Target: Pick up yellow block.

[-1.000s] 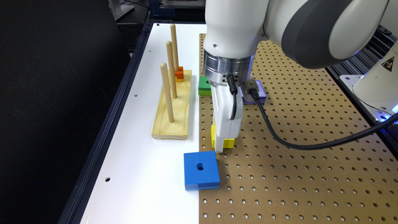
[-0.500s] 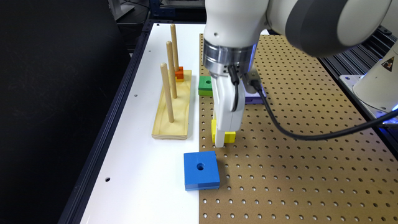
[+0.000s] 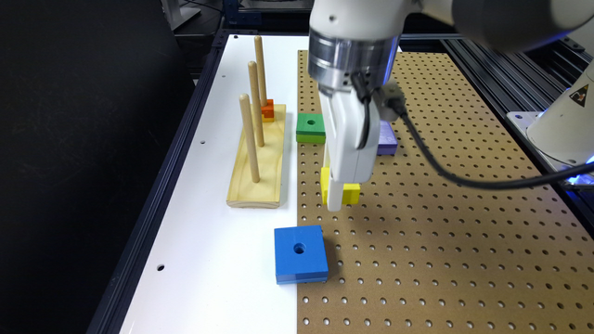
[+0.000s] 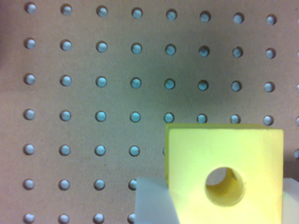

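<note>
jaws pinching the yellow block [image 3: 349, 192] by its sides, white gripper [image 3: 335, 200] holding it just above the pegboard [image 3: 441, 241], peg base [image 3: 257, 162] on the exterior view's left, blue block [image 3: 300, 254] nearer the camera, green block [image 3: 311, 127] behind, purple block [image 3: 386, 139] beside it

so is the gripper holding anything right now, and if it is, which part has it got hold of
It looks like the gripper holds the yellow block, fingers pressing its opposite side faces; the block seems raised off the pegboard.

Arm vertical, wrist pointing straight down, gripper [image 3: 335, 195] low at the board with fingers [image 4: 154, 200] clamped on yellow block [image 4: 224, 172].
</note>
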Controlling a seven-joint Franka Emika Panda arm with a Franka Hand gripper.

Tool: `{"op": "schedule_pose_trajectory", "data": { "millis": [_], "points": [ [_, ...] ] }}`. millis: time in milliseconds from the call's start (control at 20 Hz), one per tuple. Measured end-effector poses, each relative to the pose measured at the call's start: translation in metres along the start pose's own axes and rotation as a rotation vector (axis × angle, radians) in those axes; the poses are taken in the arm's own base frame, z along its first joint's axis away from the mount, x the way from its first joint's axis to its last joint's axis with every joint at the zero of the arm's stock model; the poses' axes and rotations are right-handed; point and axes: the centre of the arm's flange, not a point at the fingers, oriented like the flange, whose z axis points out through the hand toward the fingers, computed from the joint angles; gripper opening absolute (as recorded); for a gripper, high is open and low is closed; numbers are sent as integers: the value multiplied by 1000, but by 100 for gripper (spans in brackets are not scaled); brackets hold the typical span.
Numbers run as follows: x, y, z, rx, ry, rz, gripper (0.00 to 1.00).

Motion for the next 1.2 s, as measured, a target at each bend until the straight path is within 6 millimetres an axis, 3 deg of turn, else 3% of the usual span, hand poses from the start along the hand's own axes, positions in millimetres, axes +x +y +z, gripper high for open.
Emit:
{"op": "schedule_pose_trajectory", "data": {
  "millis": [400, 800, 1200],
  "points": [
    [-2, 0, -13, -3, 7, -1, 0],
    [-8, 1, -55, -12, 29, -1, 0],
    [-10, 0, -66, -5, 39, -1, 0]
  ]
}}
